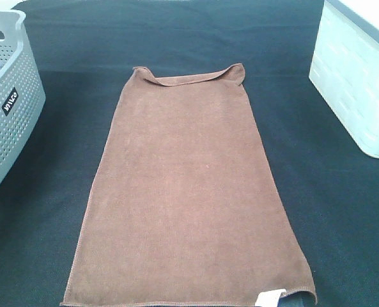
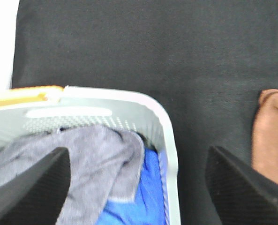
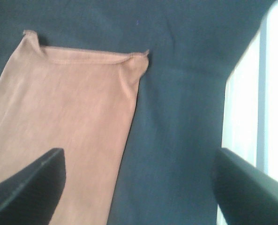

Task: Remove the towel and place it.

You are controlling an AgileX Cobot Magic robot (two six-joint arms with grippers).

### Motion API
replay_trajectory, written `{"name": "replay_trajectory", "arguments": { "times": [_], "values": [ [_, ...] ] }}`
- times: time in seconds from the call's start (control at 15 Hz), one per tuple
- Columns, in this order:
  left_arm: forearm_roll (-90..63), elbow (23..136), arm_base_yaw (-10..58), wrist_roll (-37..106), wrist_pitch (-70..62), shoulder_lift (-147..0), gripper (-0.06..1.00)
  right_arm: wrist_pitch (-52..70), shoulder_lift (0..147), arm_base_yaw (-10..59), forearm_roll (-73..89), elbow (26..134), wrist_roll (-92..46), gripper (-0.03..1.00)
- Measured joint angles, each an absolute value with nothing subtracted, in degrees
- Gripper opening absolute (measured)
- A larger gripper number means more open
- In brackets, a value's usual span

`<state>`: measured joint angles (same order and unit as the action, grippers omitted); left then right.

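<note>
The brown towel [image 1: 186, 185] lies flat and lengthwise in the middle of the black table covering, its far edge folded over a little and a small white tag [image 1: 270, 298] at its near right corner. Neither gripper shows in the exterior high view. In the left wrist view my left gripper [image 2: 139, 187] is open and empty above the grey basket's rim, with a corner of the towel [image 2: 270, 136] off to one side. In the right wrist view my right gripper [image 3: 141, 187] is open and empty above the towel's [image 3: 63, 112] far right part.
A grey perforated basket [image 1: 7, 96] stands at the left edge; in the left wrist view its rim [image 2: 169, 140] surrounds a grey cloth [image 2: 101, 154] and a blue cloth [image 2: 139, 197]. A white bin [image 1: 358, 77] stands at the right edge and shows in the right wrist view [image 3: 251, 108].
</note>
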<state>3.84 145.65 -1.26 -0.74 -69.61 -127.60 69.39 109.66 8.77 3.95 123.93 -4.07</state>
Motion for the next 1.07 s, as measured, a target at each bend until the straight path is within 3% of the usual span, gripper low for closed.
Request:
{"name": "replay_trajectory", "arguments": {
  "times": [0.53, 0.87, 1.07],
  "values": [
    [0.9, 96.8, -2.3, 0.0, -67.1, -86.7, 0.73, 69.9, 64.7, 8.8, 4.5, 74.4, 0.6, 0.77],
    [2.1, 65.6, -2.3, -0.3, -60.8, -54.1, 0.73, 70.0, 35.6, 8.8, 4.5, 54.0, 4.8, 0.77],
    [5.0, 54.8, -2.3, 0.0, -59.4, -37.8, 0.73, 70.1, 22.3, 8.8, 3.0, 47.4, 5.3, 0.77]
  ]
}}
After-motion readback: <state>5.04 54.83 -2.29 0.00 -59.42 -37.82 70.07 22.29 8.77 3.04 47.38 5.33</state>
